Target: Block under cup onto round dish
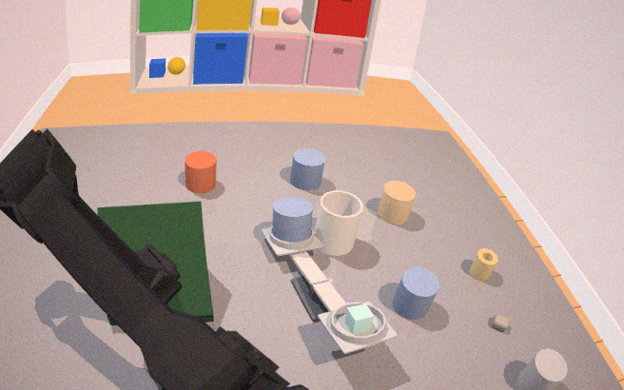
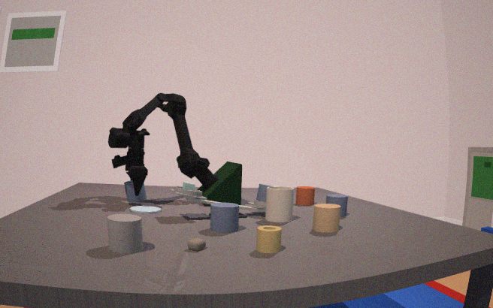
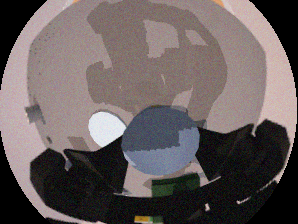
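Observation:
My gripper (image 2: 138, 191) (image 3: 157, 129) is shut on a blue cup (image 2: 129, 192) (image 3: 160, 150). The cup is slightly tilted, low at the table behind the round dish; whether it touches the table I cannot tell. The pale round dish (image 2: 146, 209) (image 3: 105, 129) lies beside the held cup, with nothing on it. The pale green block (image 1: 360, 320) (image 2: 189, 186) sits uncovered in the ring at the near end of the balance (image 1: 310, 270). That end is raised. The other blue cup (image 1: 292, 221) (image 2: 262, 192) stands on the lower far end, leaning with it.
A tall cream container (image 1: 339, 233) (image 2: 279, 204) stands close beside the far cup. A blue cylinder (image 1: 415, 293) (image 2: 224, 218) stands near the block's end. A grey cylinder (image 1: 544, 373) (image 2: 125, 233), yellow tube (image 1: 480, 269) (image 2: 268, 240) and green wedge (image 1: 185, 224) (image 2: 231, 184) stand around.

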### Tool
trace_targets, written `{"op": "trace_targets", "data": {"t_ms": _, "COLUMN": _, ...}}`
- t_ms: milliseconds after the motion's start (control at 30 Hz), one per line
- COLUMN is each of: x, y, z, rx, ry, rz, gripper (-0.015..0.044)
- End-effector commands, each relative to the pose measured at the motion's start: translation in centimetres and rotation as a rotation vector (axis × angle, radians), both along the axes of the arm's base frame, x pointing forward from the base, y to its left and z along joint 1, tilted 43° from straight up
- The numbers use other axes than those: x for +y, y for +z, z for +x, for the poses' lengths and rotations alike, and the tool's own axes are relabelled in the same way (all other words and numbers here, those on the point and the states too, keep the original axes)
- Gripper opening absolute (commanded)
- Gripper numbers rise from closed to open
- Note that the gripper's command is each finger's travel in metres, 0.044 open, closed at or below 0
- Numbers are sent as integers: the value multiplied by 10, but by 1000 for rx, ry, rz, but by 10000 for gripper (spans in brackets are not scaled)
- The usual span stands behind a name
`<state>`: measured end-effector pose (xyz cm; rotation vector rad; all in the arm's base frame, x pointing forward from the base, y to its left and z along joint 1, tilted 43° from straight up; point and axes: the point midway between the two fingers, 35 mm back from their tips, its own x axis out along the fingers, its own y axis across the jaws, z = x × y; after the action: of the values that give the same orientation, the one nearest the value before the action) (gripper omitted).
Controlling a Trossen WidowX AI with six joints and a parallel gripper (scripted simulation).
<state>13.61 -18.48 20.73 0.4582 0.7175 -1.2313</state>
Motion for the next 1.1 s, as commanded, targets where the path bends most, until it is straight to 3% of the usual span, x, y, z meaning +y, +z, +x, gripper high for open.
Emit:
{"op": "trace_targets", "data": {"t_ms": 0, "x": -3, "y": -5, "z": 1, "rx": 4, "ry": 5, "rz": 3, "gripper": 0}}
{"op": "trace_targets", "data": {"t_ms": 200, "x": -10, "y": -12, "z": 2, "rx": 4, "ry": 5, "rz": 2, "gripper": 0}}
{"op": "trace_targets", "data": {"t_ms": 767, "x": -1, "y": -2, "z": 1, "rx": 3, "ry": 1, "rz": 4, "gripper": 440}}
{"op": "trace_targets", "data": {"t_ms": 900, "x": 28, "y": 27, "z": -6, "rx": 3, "ry": 5, "rz": 7, "gripper": 440}}
{"op": "trace_targets", "data": {"t_ms": 1033, "x": 29, "y": 29, "z": -7, "rx": 3, "ry": 5, "rz": 7, "gripper": 440}}
{"op": "trace_targets", "data": {"t_ms": 1067, "x": 30, "y": 29, "z": -6, "rx": -1, "ry": 9, "rz": 6, "gripper": 414}}
